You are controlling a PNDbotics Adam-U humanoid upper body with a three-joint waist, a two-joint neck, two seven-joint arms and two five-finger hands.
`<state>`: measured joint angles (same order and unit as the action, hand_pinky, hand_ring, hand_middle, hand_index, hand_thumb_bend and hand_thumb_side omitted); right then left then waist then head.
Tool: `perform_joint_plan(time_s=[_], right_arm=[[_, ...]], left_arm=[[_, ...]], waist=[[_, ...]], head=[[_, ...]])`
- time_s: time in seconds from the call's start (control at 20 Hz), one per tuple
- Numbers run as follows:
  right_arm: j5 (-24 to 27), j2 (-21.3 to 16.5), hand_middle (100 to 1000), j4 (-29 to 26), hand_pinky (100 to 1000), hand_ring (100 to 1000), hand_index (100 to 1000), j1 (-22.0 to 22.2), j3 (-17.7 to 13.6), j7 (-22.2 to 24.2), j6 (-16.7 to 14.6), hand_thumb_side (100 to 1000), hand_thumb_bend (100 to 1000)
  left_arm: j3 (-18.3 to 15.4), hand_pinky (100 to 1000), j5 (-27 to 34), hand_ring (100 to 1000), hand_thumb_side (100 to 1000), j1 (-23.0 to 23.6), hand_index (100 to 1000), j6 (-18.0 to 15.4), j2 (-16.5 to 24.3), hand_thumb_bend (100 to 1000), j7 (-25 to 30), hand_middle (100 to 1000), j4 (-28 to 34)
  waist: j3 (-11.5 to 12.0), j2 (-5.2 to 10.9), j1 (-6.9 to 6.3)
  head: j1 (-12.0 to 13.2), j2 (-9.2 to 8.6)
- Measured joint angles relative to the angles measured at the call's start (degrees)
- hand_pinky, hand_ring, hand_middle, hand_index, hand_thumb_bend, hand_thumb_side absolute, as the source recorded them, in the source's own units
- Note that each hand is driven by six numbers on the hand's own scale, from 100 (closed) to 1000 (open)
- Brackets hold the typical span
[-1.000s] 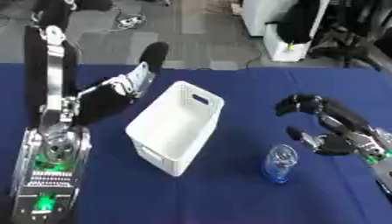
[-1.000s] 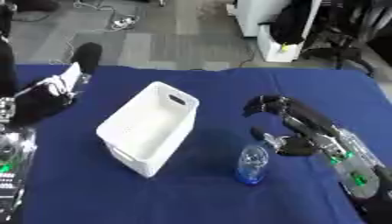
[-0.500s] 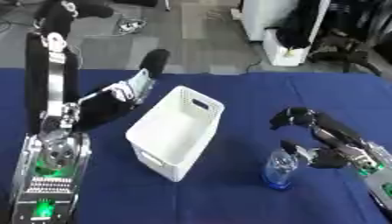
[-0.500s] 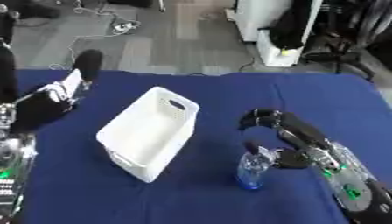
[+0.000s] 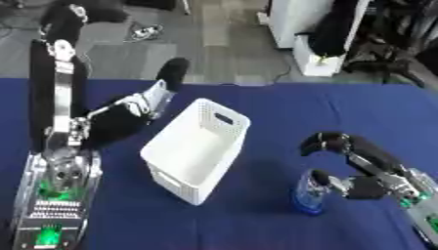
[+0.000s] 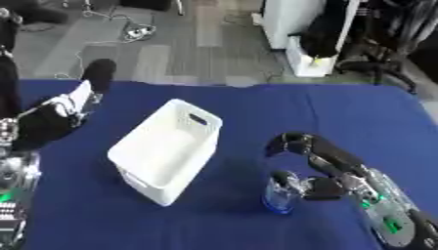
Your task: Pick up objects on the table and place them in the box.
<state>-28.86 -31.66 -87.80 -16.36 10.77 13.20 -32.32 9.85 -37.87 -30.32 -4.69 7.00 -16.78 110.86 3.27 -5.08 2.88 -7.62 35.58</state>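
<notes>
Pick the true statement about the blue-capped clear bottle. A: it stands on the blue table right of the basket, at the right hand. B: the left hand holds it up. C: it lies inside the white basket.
A: the bottle stands upright on the table, right of the white basket, with the right hand around it.

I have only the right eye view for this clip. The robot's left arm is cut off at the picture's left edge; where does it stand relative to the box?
Observer: In the left eye view more of the left arm shows; it stands upright at the table's left side, apart from the white box.
Operator: And its hand?
Observer: The left hand points up and back, beside the box's far left corner, holding nothing.
Operator: Anything beneath that arm?
Observer: Yes, a silver base with green lights, partly outside your frame.
Operator: And the bottle?
Observer: The right hand reaches around the blue bottle, which stands upright on the cloth.
</notes>
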Motion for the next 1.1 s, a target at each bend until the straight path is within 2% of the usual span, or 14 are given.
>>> perform_joint_plan(time_s=[1.1], right_arm=[[-1.2, 0.1, 724, 0.5, 678, 692, 771, 0.6, 2.0, 2.2, -1.2, 850, 384]], left_arm=[[0.0, 862, 0.0, 679, 599, 0.0, 862, 0.1, 0.0, 521, 0.1, 791, 0.0]], waist=[[0.1, 0.01, 0.01]], head=[[0.1, -0.01]])
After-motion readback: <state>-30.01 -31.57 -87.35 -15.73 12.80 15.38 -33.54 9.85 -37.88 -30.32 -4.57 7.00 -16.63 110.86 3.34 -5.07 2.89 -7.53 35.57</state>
